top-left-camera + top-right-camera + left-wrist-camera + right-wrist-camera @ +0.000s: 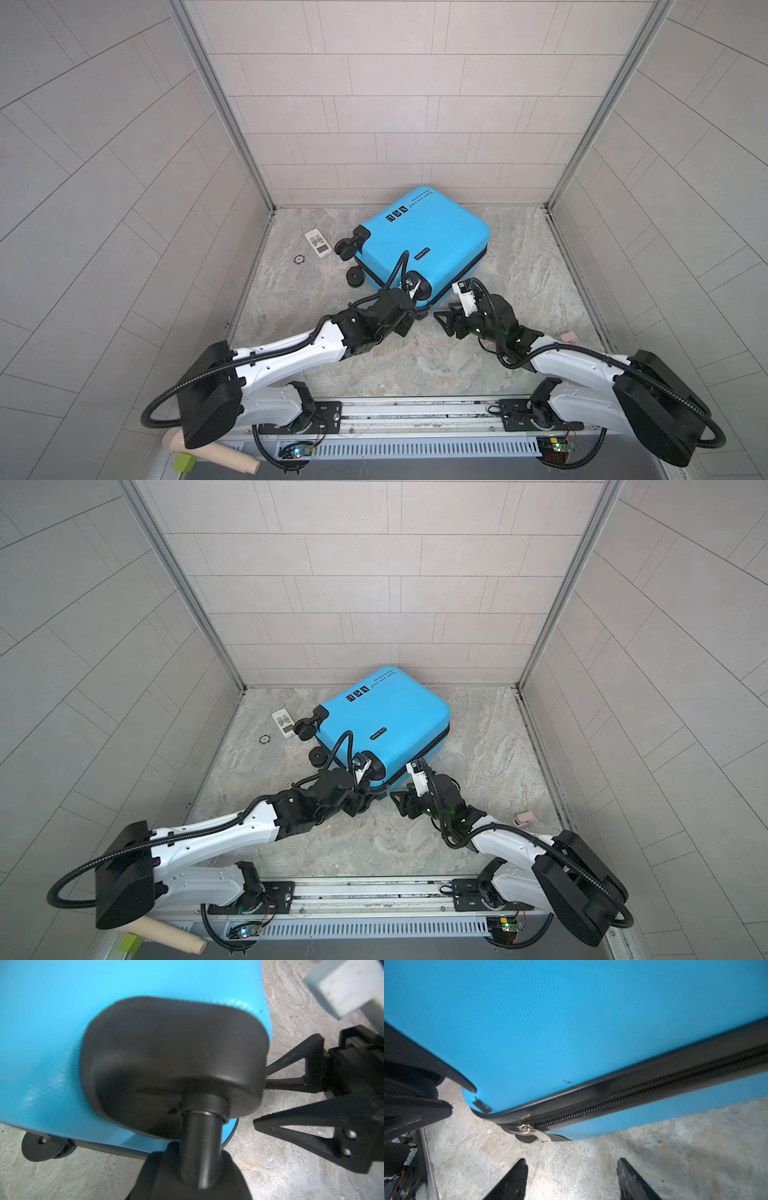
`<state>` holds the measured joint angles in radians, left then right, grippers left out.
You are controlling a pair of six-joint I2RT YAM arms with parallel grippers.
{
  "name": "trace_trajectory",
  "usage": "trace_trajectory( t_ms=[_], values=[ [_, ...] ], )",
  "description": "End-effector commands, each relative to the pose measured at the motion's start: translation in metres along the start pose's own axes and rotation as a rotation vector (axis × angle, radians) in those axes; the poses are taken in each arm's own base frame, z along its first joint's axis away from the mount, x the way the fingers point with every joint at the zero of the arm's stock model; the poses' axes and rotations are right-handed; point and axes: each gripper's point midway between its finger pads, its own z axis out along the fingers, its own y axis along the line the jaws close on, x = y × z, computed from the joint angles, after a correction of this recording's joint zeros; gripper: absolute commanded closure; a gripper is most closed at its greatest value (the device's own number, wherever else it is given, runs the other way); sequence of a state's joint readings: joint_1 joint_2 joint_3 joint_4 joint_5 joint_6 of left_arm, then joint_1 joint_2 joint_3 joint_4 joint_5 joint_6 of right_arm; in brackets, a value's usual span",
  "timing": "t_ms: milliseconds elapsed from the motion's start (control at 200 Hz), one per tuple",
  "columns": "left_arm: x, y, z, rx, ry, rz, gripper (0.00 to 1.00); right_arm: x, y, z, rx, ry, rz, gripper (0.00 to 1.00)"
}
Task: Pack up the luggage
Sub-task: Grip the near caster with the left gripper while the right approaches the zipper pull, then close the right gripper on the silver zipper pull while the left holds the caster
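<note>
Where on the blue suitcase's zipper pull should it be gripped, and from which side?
Pinch the flat silver tab of the zipper pull, which sticks out free from the slider at the blue suitcase's rounded corner. Approach from outside that corner, where the open right tool faces it.

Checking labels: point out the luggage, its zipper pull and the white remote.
luggage (432,237), in a top view, blue upper shell.
zipper pull (539,1135), right wrist view, silver metal tab.
white remote (318,244), in a top view, its middle.

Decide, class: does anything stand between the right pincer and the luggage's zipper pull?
Nothing visible does: only bare table lies between the open right pincer and the silver zipper pull at the luggage corner.
</note>
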<state>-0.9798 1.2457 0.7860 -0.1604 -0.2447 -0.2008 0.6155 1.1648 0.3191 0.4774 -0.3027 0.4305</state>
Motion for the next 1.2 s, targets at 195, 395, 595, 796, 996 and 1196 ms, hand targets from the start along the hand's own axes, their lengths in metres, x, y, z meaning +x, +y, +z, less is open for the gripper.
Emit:
trace_trajectory(
  t_ms=[195, 395, 595, 796, 996, 1196],
  values=[
    [-0.074, 0.015, -0.039, -0.053, -0.172, -0.096, 1.00, -0.023, 0.018, -0.002, -0.082, -0.103, -0.064, 0.33],
    [-0.080, 0.016, -0.042, -0.054, -0.186, -0.104, 1.00, -0.016, 0.019, 0.004, -0.107, -0.085, -0.060, 0.36],
    [-0.082, 0.015, -0.042, -0.050, -0.183, -0.102, 1.00, -0.010, 0.022, 0.012, -0.139, -0.064, -0.053, 0.40],
    [-0.080, 0.013, -0.042, -0.041, -0.175, -0.101, 1.00, -0.015, 0.027, 0.021, -0.168, -0.066, -0.051, 0.46],
    [-0.079, 0.012, -0.041, -0.036, -0.170, -0.104, 1.00, -0.022, 0.032, 0.027, -0.198, -0.087, -0.037, 0.53],
    [-0.077, 0.012, -0.040, -0.035, -0.159, -0.105, 1.00, -0.030, 0.036, 0.030, -0.225, -0.117, -0.016, 0.66]
  ],
)
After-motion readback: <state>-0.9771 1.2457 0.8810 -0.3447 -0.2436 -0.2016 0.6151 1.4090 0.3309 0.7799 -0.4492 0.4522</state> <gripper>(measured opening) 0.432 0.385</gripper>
